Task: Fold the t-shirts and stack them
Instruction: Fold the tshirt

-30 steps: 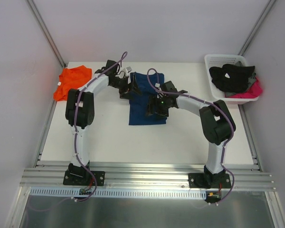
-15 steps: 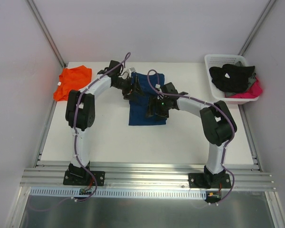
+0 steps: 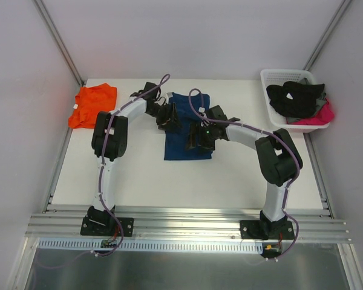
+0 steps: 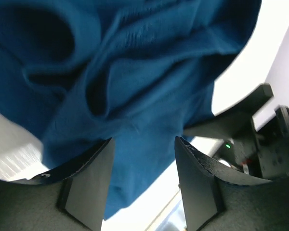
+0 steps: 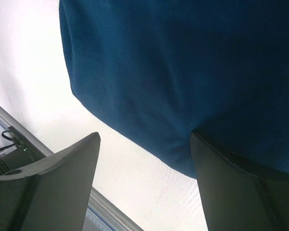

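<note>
A navy blue cloth t-shirt [image 3: 180,144] lies folded into a long upright strip on the white table [image 3: 230,175], and everything else is placed from it.

The left gripper [image 3: 168,117] is at the shirt's upper left edge. In the left wrist view its two dark fingers [image 4: 86,187] stand apart, with a rumpled, raised fold of the blue shirt [image 4: 149,72] filling the gap between them. I cannot tell whether the pads press the cloth.

The right gripper [image 3: 197,140] sits low over the shirt's lower right part. In the right wrist view its jaws are spread wide. One finger [image 5: 231,192] lies against the shirt's smooth rounded edge [image 5: 183,72], and the other finger is out over bare table. Nothing is clamped there.

A bright orange cloth t-shirt [image 3: 94,104] lies crumpled well to the left of the blue shirt, near the table's far left corner and apart from both arms.

A white plastic basket [image 3: 265,78] stands well to the right of the blue shirt, at the table's far right corner. It holds a heap of dark clothes [image 3: 296,96], with a pink garment [image 3: 322,116] showing beneath them.
</note>
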